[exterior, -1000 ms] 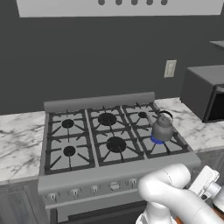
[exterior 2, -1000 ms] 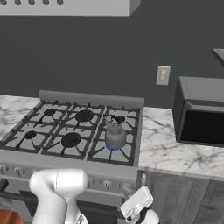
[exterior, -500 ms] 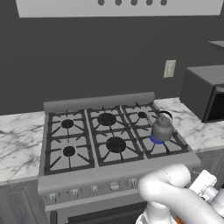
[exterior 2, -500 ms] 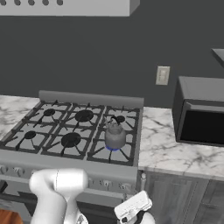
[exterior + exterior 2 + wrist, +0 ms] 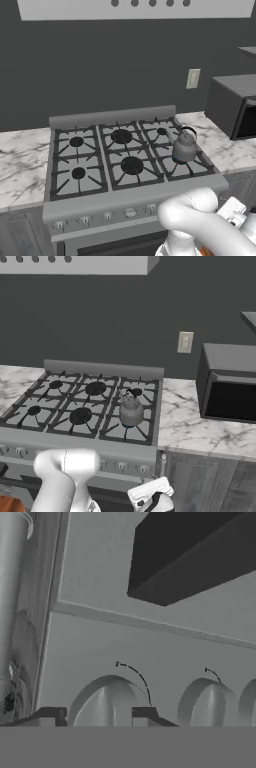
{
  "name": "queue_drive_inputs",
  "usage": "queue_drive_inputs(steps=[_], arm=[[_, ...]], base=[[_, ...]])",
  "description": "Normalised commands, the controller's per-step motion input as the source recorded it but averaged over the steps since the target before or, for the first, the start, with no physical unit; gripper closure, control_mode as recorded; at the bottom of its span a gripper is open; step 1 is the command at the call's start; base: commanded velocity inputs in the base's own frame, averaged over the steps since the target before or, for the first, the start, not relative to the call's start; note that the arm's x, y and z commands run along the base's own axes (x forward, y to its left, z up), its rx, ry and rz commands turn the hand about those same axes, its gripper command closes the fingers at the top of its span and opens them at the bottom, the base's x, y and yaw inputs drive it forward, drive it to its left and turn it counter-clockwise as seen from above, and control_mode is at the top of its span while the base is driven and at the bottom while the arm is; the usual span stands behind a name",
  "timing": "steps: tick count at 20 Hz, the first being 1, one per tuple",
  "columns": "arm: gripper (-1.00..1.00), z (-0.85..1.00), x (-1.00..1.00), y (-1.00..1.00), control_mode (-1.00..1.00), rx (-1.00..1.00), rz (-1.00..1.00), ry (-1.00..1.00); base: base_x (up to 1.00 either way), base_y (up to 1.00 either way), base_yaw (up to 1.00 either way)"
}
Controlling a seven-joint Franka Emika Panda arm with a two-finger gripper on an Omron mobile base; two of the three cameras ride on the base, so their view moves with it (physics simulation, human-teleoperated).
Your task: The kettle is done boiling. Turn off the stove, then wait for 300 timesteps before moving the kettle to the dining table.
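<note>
Stove [image 5: 125, 160] sitting in marble counter [image 5: 190, 426]; kettle [image 5: 184, 146] resting on front-right burner. I'm backing claw [image 5: 95, 714] away from turned-off front knob [image 5: 107, 699], fingertips straddling it, not clamped. Advising: backing away first, then waiting, burner already off.

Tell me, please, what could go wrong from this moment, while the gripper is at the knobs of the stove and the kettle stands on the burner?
1. In the hand view the gripper straddles one knob, with a second knob close beside it; nudging the straddled knob may relight the kettle's burner.
2. The fingertips reach only the knob's edge, so they may slip when turning.
3. The kettle sits on the front right burner of the stove; lifting it too soon would skip the wait.
</note>
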Motion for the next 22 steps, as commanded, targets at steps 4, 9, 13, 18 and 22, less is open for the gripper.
queue_drive_inputs(steps=[4, 9, 13, 18, 22], arm=[[1.00, -0.33, 0.08, 0.47, -1.00, 0.22, 0.07, 0.33], [-1.00, -0.42, 0.04, 0.50, -1.00, 0.14, 0.07, 0.28], [-1.00, -0.24, 0.00, 0.30, -1.00, 0.06, 0.03, 0.06], [-1.00, -0.11, -0.47, 0.05, -1.00, 0.03, 0.00, 0.00], [-1.00, 0.05, -0.62, 0.00, -1.00, 0.00, 0.00, -0.06]], base=[[0.00, 0.00, 0.00], [0.00, 0.00, 0.00], [0.00, 0.00, 0.00], [0.00, 0.00, 0.00], [0.00, 0.00, 0.00]])
